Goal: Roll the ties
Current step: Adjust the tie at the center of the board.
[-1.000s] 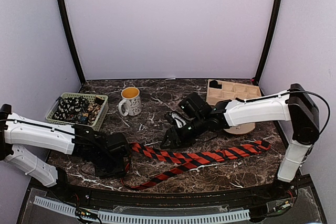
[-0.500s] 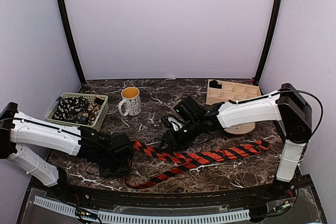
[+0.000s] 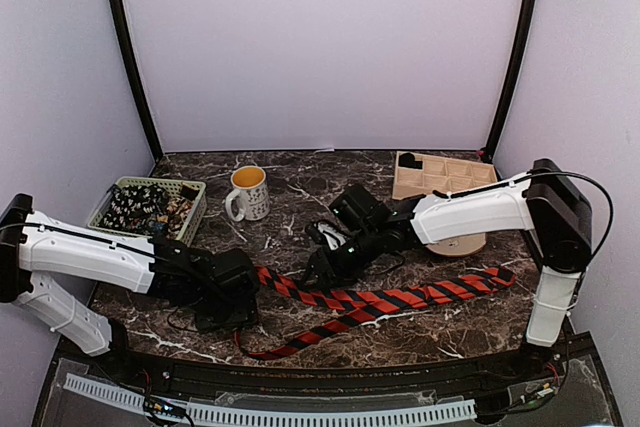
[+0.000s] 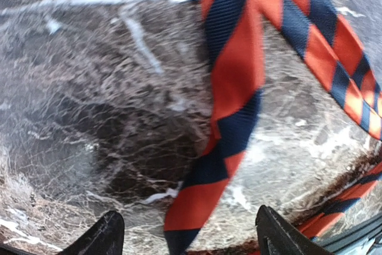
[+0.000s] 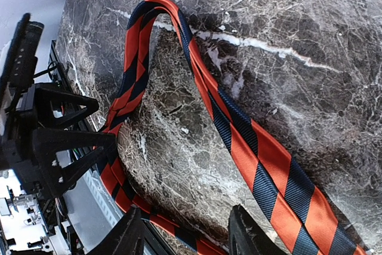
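A red-and-black striped tie (image 3: 400,299) lies along the front of the marble table (image 3: 300,197), bent at its left end, with a narrow strand trailing toward the front edge. My left gripper (image 3: 236,294) is open low over that left end. In the left wrist view the tie (image 4: 230,106) runs between its fingertips (image 4: 110,234), and the gripper (image 4: 188,237) holds nothing. My right gripper (image 3: 320,267) is open just above the tie's upper strand. The right wrist view shows the gripper (image 5: 186,234) empty, with the tie (image 5: 262,165) to its right and the bend further off.
A green basket (image 3: 192,209) at the left holds dark dotted ties (image 3: 140,207). A white mug (image 3: 247,192) stands beside it. A compartmented wooden tray (image 3: 445,175) and a round wooden disc (image 3: 462,244) sit at the back right. Black cables run by the right arm.
My left gripper has moved a little to the right, onto the tie's bent end. My right gripper has shifted slightly left and down. The tie has hardly moved.
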{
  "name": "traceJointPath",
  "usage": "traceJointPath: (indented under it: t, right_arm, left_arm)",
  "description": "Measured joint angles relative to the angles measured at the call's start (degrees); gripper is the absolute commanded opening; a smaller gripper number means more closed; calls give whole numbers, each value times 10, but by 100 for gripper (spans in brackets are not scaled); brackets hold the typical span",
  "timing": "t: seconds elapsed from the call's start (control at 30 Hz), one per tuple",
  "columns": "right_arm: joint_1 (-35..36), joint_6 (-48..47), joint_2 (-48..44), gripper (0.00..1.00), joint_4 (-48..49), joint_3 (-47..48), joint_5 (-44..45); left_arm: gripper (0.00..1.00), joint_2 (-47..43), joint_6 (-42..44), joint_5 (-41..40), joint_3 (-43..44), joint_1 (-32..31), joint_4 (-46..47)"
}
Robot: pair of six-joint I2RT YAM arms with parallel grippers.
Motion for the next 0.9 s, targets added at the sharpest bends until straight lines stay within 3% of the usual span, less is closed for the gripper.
traceJointPath:
  t: [0.07,0.27,0.47,0.57,0.73,0.9]
  right_arm:
    - [0,0,2,47,0,1,0]
    - [0,0,22,45,1,14,0]
    - [7,1,52,44,5,49,-5]
    - [18,1,80,43,12,72,-10]
    - [33,-2,123,42,8,94,-10]
    - [40,-16,145,42,-6,113,-15]
  left_arm:
    - [77,1,13,-1,9,0,0]
    - [56,35,16,3,32,6,-8]
    - [52,41,-19,14,22,20,-39]
    - [45,49,-31,20,17,22,-46]
    - [18,46,-65,29,-3,23,-54]
    - [0,-16,-105,31,-16,23,-88]
